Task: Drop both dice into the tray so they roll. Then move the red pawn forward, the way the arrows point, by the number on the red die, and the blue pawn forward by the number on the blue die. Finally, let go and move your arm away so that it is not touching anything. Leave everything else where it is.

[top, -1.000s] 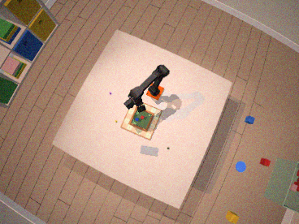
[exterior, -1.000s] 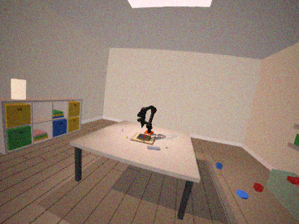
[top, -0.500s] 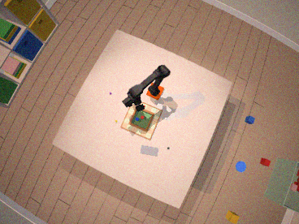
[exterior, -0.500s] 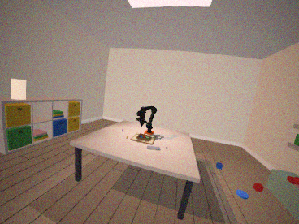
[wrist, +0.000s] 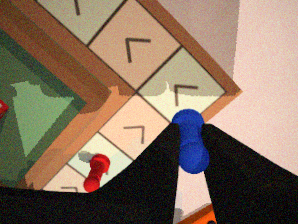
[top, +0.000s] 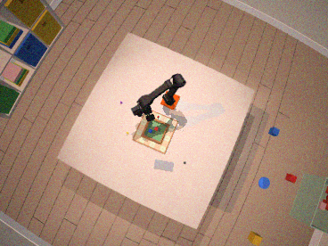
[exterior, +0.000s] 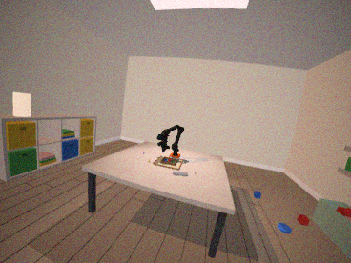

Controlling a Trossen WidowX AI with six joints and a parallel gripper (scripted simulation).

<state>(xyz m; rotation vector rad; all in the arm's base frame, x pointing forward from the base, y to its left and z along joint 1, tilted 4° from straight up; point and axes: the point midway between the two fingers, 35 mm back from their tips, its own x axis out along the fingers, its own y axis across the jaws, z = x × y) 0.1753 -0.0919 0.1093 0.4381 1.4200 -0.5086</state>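
Observation:
My gripper (top: 151, 118) (wrist: 189, 132) is shut on the blue pawn (wrist: 193, 146), which appears in the wrist view over the edge of a corner square. Its height is hard to tell. The red pawn (wrist: 97, 173) (top: 158, 117) stands on a pale square of the track, left of the gripper in the wrist view. The board (top: 138, 135) has squares with arrows around the green tray (top: 158, 136) (wrist: 45, 107). The red die (top: 156, 128) (wrist: 2, 108) and the blue die (top: 150, 131) lie in the tray. The die numbers cannot be read.
A grey flat block (top: 163, 165) (exterior: 180, 173) lies beyond the board. A small dark thing (top: 184, 162), a yellow one (top: 127, 133) and a purple one (top: 121, 102) lie around it. The arm's orange base (top: 170, 99) (wrist: 200, 216) is close to the board.

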